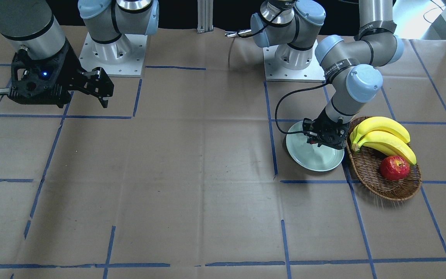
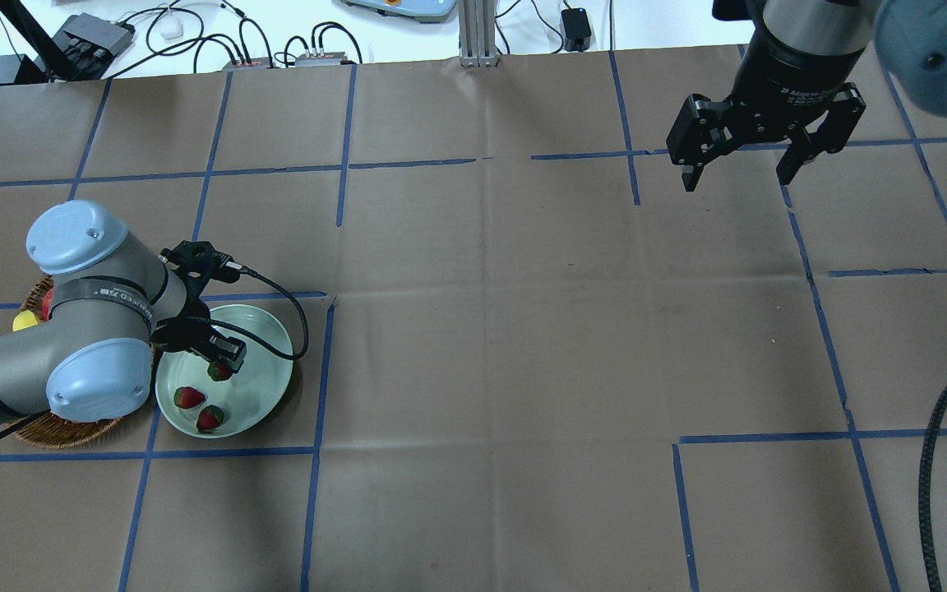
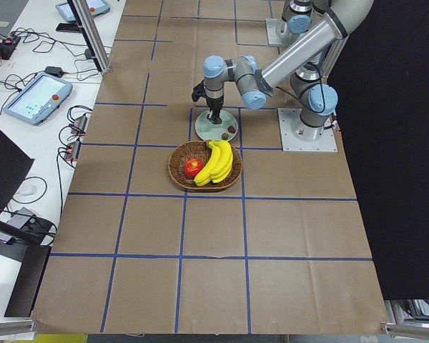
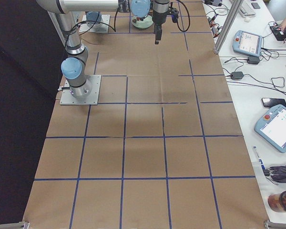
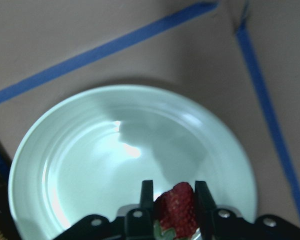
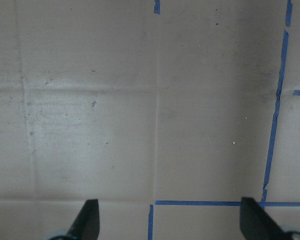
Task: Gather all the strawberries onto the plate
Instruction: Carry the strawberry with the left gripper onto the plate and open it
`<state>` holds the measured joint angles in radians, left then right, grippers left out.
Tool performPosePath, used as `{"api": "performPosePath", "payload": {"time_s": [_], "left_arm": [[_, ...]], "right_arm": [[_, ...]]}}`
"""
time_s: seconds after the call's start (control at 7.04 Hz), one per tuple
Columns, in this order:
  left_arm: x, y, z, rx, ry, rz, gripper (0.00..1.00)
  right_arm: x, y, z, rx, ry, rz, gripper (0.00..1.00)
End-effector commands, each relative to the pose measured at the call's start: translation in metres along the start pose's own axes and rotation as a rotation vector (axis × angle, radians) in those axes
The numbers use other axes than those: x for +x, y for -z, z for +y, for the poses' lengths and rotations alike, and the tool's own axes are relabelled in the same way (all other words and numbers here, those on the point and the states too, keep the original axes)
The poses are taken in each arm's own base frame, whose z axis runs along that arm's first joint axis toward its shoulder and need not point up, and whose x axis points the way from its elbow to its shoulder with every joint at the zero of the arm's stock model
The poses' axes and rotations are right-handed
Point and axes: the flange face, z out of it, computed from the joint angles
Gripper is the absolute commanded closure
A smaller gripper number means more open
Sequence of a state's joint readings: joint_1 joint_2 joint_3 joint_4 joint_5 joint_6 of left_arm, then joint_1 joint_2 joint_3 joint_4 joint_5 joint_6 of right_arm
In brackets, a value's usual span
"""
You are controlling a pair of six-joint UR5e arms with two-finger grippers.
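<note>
- Right now the left tool (image 2: 224, 362) hangs low over a round, shallow, pale mint-green glossy plate (image 2: 272, 386), with its two black fingers (image 5: 147, 189) pointing down at the dish.
- Those fingers are clamped on a tiny red strawberry with a green leafy cap (image 5: 176, 209). The berry sits squarely between the pads, and the plate's pale floor lies directly beneath the tool.
- I can't tell whether the clamped berry touches the plate or hangs just above it.
- Two more small red strawberries (image 2: 187, 397) lie loose inside the plate. They are just beside the left tool on the side nearer the robot, close to each other but not touching the tool.
- A brown woven wicker basket (image 1: 385, 186) sits just beside the left tool on its outer side, close against the plate's rim. It holds a bunch of yellow bananas (image 1: 385, 135) and a shiny red apple (image 1: 394, 167).
- The right tool (image 2: 738, 177) hangs well apart from all of that, far across the brown paper-covered surface marked with blue tape lines (image 2: 482, 329).
- Its fingers (image 6: 87, 222) are spread wide with nothing between them, and only bare paper and tape lie below the tool.
</note>
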<state>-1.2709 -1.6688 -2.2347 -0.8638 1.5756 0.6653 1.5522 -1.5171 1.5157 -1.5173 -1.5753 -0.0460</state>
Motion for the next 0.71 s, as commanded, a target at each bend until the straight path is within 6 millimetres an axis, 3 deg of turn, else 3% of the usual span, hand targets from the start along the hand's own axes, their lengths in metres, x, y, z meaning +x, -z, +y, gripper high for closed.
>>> {"api": "performPosePath", "payload": {"time_s": [0.0, 0.14, 0.28, 0.57], "left_arm": [[0.003, 0.010, 0.000, 0.016, 0.055, -0.008, 0.01], [0.016, 0.020, -0.007, 0.036, 0.072, -0.021, 0.01], [0.043, 0.039, -0.018, 0.054, 0.080, -0.034, 0.01], [0.078, 0.097, -0.057, 0.020, 0.138, -0.016, 0.01]], "right_arm": [[0.001, 0.001, 0.001, 0.001, -0.001, 0.000, 0.00], [0.000, 0.001, 0.001, 0.001, 0.000, 0.000, 0.00], [0.001, 0.001, 0.001, 0.001, -0.001, 0.000, 0.00], [0.000, 0.000, 0.001, 0.000, 0.000, 0.002, 0.00]]}}
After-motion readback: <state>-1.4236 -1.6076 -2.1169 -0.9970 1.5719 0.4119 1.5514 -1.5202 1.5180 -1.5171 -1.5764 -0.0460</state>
